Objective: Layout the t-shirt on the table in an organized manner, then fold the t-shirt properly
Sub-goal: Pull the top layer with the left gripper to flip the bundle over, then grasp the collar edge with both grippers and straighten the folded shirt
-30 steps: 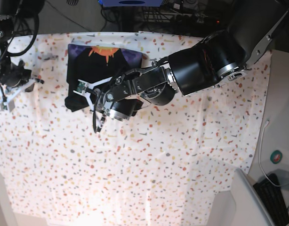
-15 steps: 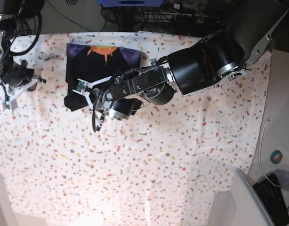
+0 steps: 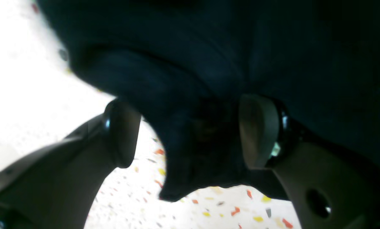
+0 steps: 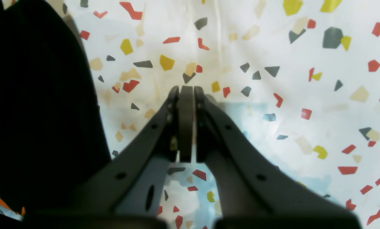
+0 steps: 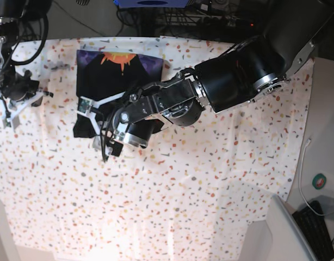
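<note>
Step in hand: the soft black cloth t-shirt with the orange-and-purple print [image 5: 115,81] is judged to be in the last stage of folding; it is already gathered into a compact block, and its lower edge is being let go.

Left claw: the left claw [image 3: 190,133] is seen spread, its grey fingertips [image 3: 258,130] set apart on either side of a hanging corner of dark fabric; no pinch on the cloth is shown.

Right claw: the right claw [image 4: 186,95] is seen pressed together with nothing between its jaws, hovering over bare speckled cover.

Where the shirt is: the shirt lies on the white, terrazzo-flecked worktop [image 5: 210,179], directly under and ahead of the left claw, and well off to the side of the right claw, at the dark margin of its wrist view.

Heading and long axis: the print end is turned away from the left claw, toward the worktop's far edge; the long axis is judged to run from that print end back toward the left claw.

Next move: a clean lift of the left claw clear of the corner is called for, without snagging the fold.
</note>
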Controlling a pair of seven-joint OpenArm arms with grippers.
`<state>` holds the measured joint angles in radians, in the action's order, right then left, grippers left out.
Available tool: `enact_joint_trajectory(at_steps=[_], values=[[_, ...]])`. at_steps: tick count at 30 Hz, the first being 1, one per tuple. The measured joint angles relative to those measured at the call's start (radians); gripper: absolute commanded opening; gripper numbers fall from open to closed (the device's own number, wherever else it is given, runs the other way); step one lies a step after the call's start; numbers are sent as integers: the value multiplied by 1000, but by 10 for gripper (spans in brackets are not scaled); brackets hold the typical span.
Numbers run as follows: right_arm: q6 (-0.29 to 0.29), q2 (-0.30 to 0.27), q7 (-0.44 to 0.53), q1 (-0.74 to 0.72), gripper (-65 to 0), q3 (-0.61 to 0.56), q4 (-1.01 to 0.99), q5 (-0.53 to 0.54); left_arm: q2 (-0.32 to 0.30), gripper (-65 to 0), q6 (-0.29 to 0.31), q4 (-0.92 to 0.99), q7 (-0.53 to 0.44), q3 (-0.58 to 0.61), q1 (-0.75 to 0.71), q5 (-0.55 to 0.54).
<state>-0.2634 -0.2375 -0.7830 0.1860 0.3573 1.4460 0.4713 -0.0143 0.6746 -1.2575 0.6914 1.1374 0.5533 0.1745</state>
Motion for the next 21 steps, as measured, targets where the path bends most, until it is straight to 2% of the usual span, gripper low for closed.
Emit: enact_joint_trajectory(at_steps=[2, 5, 6, 8, 9, 10, 11, 15, 16, 19, 21], values=[[0, 0, 1, -2, -650, 0, 2, 0, 1, -194, 28, -39, 34, -86, -1, 5], [1, 2, -4, 5, -650, 0, 29, -2, -10, -199, 30, -135, 141, -193, -6, 19], [1, 3, -2, 17, -650, 0, 61, -2, -11, -227, 30, -186, 167, -234, -28, 20], [-1, 2, 2, 53, -650, -2, 141, 1, -13, -365, 16, -311, 216, -324, -105, 19], [-4, 3, 0, 79, -650, -2, 191, 2, -22, -469, 16, -380, 225, -362, -162, 14], [-3, 3, 2, 108, -650, -2, 239, 1, -33, -599, 16, -443, 226, -391, -231, 14], [3, 4, -3, 139, -650, -3, 284, 0, -39, -650, 18, -489, 232, -429, -311, 13], [-6, 10, -3, 237, -650, -109, 397, 9, -49, -650, 30, -542, 241, -556, -560, 24], [-7, 11, -5, 251, -650, -140, 407, 8, -46, -650, 29, -538, 220, -583, -595, 21], [-6, 6, -6, 261, -650, -240, 407, 0, -68, -650, 29, -536, 74, -667, -691, 23], [-6, 5, 0, 256, -650, -296, 406, 0, -83, -650, 29, -527, 46, -709, -742, 31]])
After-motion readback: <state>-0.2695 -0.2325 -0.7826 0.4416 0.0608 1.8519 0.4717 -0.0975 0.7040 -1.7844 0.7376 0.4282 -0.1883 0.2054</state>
